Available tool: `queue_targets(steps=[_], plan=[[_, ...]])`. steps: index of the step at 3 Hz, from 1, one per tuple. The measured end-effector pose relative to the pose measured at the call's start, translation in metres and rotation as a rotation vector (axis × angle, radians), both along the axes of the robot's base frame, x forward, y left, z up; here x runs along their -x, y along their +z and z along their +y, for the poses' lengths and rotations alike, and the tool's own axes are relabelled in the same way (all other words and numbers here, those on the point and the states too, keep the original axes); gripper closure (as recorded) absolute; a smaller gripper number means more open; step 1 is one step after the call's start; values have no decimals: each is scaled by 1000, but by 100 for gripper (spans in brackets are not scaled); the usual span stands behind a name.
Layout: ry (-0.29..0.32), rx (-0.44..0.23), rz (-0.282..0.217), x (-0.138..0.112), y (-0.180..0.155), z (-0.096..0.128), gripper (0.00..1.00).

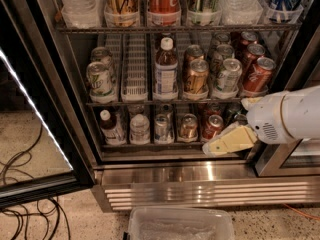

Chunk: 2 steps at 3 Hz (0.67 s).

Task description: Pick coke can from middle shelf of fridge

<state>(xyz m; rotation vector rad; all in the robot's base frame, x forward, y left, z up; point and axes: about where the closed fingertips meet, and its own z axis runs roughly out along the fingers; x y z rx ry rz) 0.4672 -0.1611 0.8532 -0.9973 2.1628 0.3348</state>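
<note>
- We face an open stainless-steel display fridge (pixel 200 184).
- A short red aluminium coke can (pixel 257 74) stands untouched, far right on the wire middle shelf (pixel 135 102).
- Just below the can, the cream gripper (pixel 225 126) hangs spread and empty; the grasp remains.

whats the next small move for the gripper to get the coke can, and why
Probably lift the gripper up and slightly right. It hangs in front of the bottom row, below the middle shelf, while the coke can stands above it at the front of that shelf's rightmost lane. Reaching in likely needs can height first.
</note>
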Motion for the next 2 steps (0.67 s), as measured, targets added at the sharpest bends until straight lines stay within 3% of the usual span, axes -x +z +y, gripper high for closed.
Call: queue_targets(steps=[1, 2], plan=[[-123, -98, -11, 2, -33, 1, 0], [-254, -132, -52, 2, -51, -5, 0]])
